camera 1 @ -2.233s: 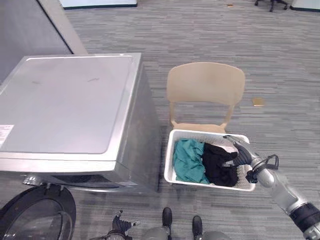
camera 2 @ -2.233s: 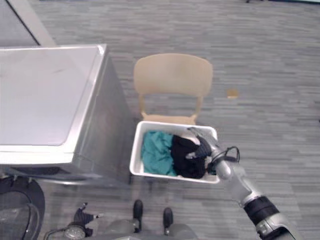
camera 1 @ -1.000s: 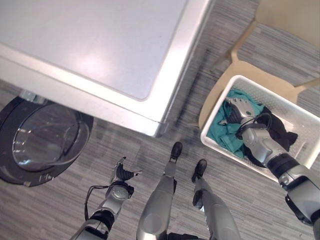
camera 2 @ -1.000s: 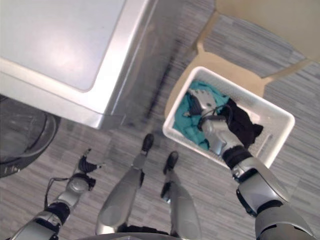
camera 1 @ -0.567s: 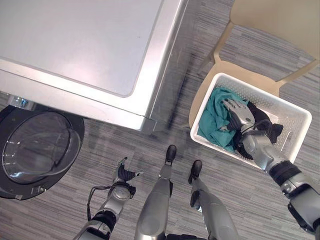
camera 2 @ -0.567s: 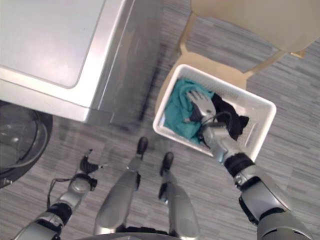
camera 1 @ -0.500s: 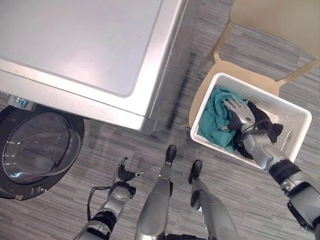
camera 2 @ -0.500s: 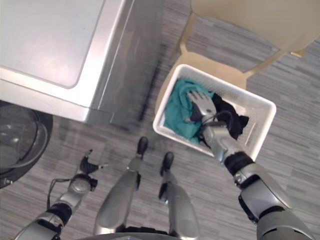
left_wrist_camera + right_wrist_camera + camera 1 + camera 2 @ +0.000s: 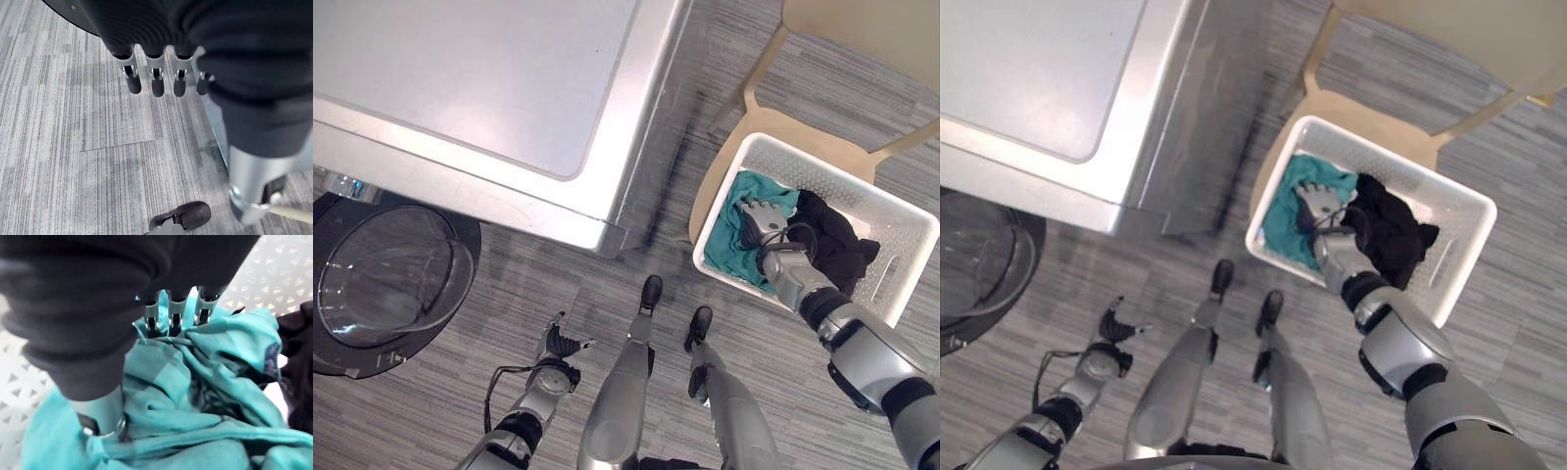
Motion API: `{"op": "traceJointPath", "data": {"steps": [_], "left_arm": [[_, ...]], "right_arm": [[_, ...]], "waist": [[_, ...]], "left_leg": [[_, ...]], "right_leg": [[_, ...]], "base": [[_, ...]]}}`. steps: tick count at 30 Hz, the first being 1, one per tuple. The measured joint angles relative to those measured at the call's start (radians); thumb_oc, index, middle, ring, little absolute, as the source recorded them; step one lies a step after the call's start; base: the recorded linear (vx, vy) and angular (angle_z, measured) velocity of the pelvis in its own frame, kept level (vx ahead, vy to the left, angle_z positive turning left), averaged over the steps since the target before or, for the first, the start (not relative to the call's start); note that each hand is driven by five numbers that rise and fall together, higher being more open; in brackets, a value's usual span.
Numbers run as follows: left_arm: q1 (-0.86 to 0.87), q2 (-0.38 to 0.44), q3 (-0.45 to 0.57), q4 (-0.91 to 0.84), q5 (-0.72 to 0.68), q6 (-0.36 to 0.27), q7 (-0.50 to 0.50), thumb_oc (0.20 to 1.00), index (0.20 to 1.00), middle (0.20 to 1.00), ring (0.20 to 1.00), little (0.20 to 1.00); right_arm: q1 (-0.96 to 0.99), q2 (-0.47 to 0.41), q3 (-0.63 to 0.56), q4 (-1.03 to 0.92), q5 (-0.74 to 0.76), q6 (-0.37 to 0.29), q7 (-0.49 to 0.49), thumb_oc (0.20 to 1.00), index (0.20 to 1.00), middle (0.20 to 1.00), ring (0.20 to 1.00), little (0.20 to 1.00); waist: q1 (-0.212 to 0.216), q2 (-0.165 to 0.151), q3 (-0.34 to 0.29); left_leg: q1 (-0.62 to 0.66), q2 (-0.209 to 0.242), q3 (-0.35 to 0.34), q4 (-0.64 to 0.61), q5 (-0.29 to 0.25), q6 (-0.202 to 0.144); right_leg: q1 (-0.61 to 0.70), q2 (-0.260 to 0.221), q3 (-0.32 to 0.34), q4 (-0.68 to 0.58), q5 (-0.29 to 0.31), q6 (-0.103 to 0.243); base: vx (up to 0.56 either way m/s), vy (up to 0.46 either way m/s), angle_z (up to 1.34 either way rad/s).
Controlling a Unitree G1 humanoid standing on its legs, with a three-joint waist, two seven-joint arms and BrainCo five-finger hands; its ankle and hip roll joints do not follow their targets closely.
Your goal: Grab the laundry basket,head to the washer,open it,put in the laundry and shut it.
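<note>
A white laundry basket (image 9: 901,220) is seen resting on the seat of a tan chair (image 9: 803,147), just beside the right flank of a silver washer (image 9: 489,88). A narrow strip of grey carpet (image 9: 607,323) is left between the washer's side wall and the basket's near rim. Two garments are held in the basket: a teal cloth (image 9: 729,230) against the wall nearer the washer, and a black cloth (image 9: 832,245) beside it (the two are touching).

The right hand (image 9: 759,220) is lowered into the basket onto the teal cloth. In the right wrist view the fingers (image 9: 168,323) are shown pushed into its folds, their tips buried in the fabric, but they are not yet closed on the teal cloth (image 9: 205,396).

The washer's round door (image 9: 386,289) is swung wide open at the front, its glass bowl turned upward, and the floor ahead of the drum is taken up by it.

The left hand (image 9: 558,348) is hung low over bare carpet, well apart from the door's edge; in the left wrist view its fingers (image 9: 156,83) are held straight, side by side, with nothing grasped.
</note>
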Motion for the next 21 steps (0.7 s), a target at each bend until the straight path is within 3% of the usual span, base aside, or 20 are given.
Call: {"op": "traceJointPath", "data": {"steps": [9, 11, 15, 21], "left_arm": [[0.002, -0.001, 0.036, -0.006, 0.000, 0.003, -0.003, 1.000, 1.000, 1.000, 1.000, 1.000], [0.003, -0.001, 0.050, -0.010, 0.000, 0.006, -0.004, 1.000, 1.000, 1.000, 1.000, 1.000], [0.027, -0.017, 0.091, -0.023, 0.001, 0.011, -0.005, 1.000, 1.000, 1.000, 1.000, 1.000], [0.130, -0.035, 0.159, -0.041, 0.004, 0.033, -0.018, 1.000, 1.000, 1.000, 1.000, 1.000]], "right_arm": [[0.173, -0.036, -0.110, -0.244, 0.104, -0.039, 0.044, 0.200, 0.200, 0.200, 0.200, 0.200], [0.221, -0.049, -0.159, -0.307, 0.122, -0.041, 0.044, 0.200, 0.200, 0.200, 0.200, 0.200], [0.365, -0.051, -0.340, -0.468, 0.216, -0.064, 0.021, 0.200, 0.200, 0.200, 0.200, 0.200], [0.554, -0.082, -0.474, -0.635, 0.273, -0.093, 0.024, 0.200, 0.200, 0.200, 0.200, 0.200]], "waist": [[0.006, 0.001, -0.001], [0.002, 0.004, -0.002], [-0.015, 0.019, -0.037], [-0.063, 0.023, -0.113]], "left_leg": [[0.058, -0.009, 0.001, -0.003, -0.002, -0.002], [0.086, -0.011, 0.003, -0.007, -0.014, -0.017], [0.121, -0.017, -0.003, -0.032, -0.011, -0.015], [0.209, -0.031, 0.005, -0.063, -0.020, -0.007]], "right_leg": [[0.058, -0.010, 0.001, -0.002, 0.000, -0.002], [0.087, -0.013, 0.003, -0.009, -0.001, -0.001], [0.124, -0.016, -0.003, -0.026, -0.001, -0.001], [0.212, -0.032, -0.001, -0.060, -0.004, 0.009]], "base": [[0.02, 0.011, 0.00], [0.06, 0.032, 0.02], [0.08, 0.022, 0.04], [0.08, 0.032, 0.01]]}}
